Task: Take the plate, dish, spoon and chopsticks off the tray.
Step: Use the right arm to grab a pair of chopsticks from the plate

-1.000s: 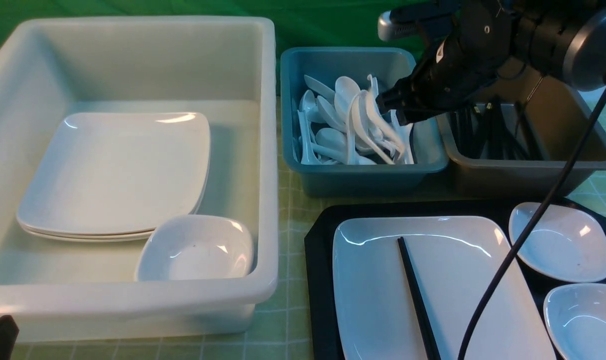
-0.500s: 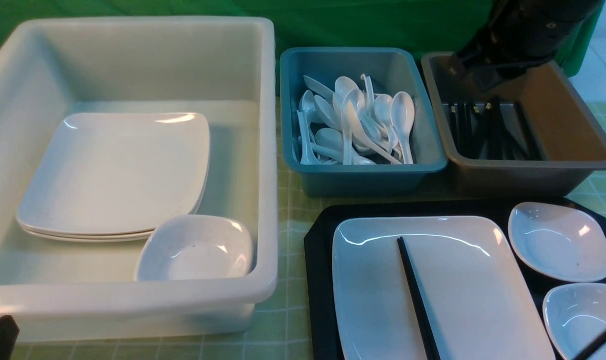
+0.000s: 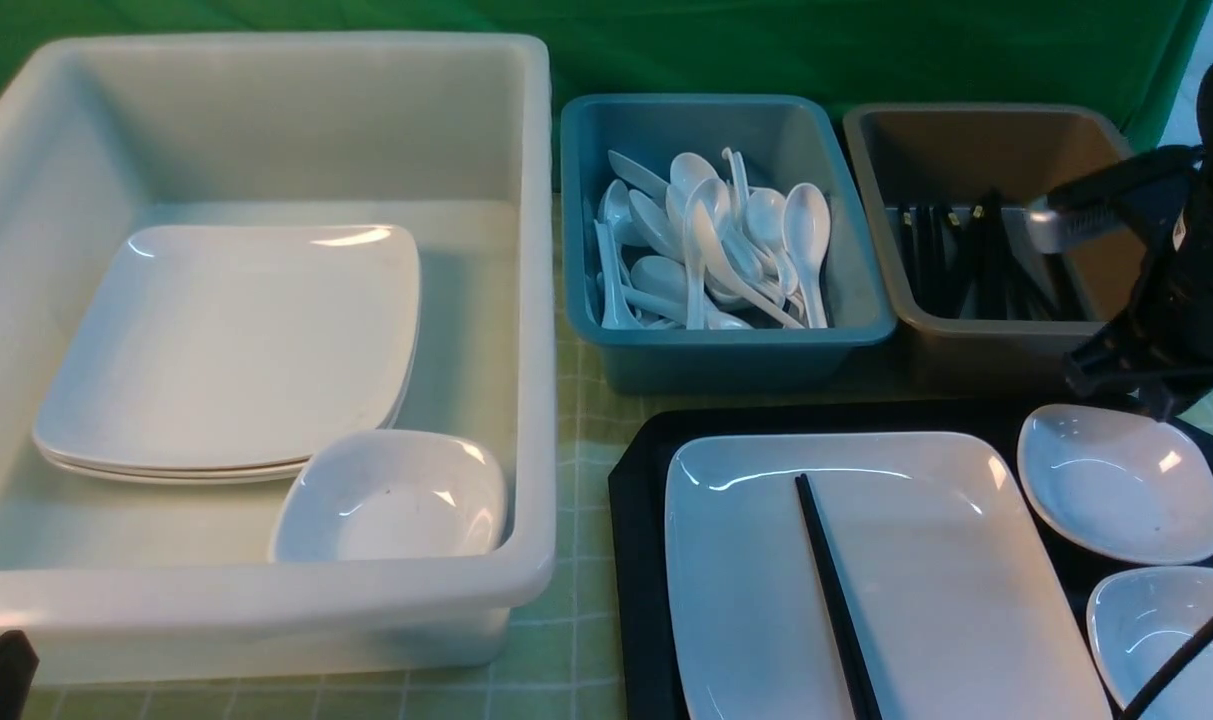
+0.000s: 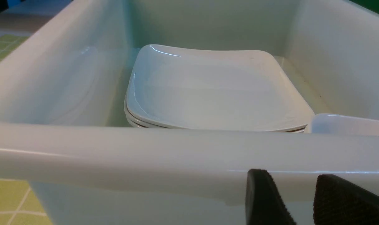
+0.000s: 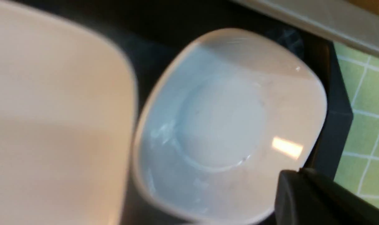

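Observation:
The black tray (image 3: 641,520) holds the large white plate (image 3: 916,560), with one black stick of the chopsticks (image 3: 834,590) lying across it. A small white dish (image 3: 1116,480) and a second one (image 3: 1166,630) sit at its right. The spoon (image 3: 806,225) lies in the teal tub among several others. My right gripper (image 3: 1156,405) hovers shut and empty just over the far dish (image 5: 226,125), near its rim; its closed tips (image 5: 300,171) show beside the tray's edge (image 5: 330,125). My left gripper (image 4: 292,175) is open and empty at the white tub's near wall.
The white tub (image 3: 536,300) at left holds stacked plates (image 3: 236,340) and a dish (image 3: 396,495). The teal tub (image 3: 726,350) and a brown tub (image 3: 1046,345) with black chopsticks (image 3: 966,270) stand behind the tray. A thin black line (image 3: 1181,655) crosses the near dish; cable or stick, I cannot tell.
My right gripper let the spoon go into the teal tub, shut, and swung right and down to the far dish. The left arm has not moved.

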Motion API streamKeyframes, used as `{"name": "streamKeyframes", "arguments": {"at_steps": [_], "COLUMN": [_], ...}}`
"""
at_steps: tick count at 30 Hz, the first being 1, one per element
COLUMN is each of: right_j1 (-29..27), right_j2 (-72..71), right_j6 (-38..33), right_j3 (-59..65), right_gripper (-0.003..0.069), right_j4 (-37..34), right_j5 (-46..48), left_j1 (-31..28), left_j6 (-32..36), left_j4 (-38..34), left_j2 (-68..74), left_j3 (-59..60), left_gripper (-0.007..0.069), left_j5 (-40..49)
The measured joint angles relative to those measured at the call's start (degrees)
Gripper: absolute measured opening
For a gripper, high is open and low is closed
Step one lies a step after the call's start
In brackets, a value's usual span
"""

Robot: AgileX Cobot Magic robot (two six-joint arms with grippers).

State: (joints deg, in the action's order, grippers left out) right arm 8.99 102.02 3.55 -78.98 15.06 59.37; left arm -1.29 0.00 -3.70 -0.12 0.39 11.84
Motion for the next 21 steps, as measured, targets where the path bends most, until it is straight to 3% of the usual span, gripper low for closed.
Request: {"name": "streamKeyframes", "arguments": {"at_steps": [6, 11, 16, 21], "right_j1": [-4.5, -4.9, -4.9, -4.9], "right_j2": [4.7, 7.7, 8.7, 7.4], "right_j6": [2.6, 3.0, 3.0, 2.8], "right_j3": [0.0, 0.5, 0.4, -4.0], "right_gripper": [-0.0003, 0.0000, 0.0007, 0.0008], "right_j4": [0.3, 0.3, 0.0, -0.1], "right_j5": [-12.0, -16.6, -16.9, -8.6], "left_j1": [0.0, 0.0, 0.0, 0.0], "left_j6": [0.0, 0.0, 0.0, 0.0], "left_j4": [0.0, 0.0, 0.0, 0.0], "left_j2": [0.0, 0.0, 0.0, 0.0], "left_j3": [0.0, 0.0, 0.0, 0.0], "left_gripper": [0.0225, 0.0225, 0.0225, 0.0225], "left_j5": [0.0, 0.0, 0.0, 0.0]}}
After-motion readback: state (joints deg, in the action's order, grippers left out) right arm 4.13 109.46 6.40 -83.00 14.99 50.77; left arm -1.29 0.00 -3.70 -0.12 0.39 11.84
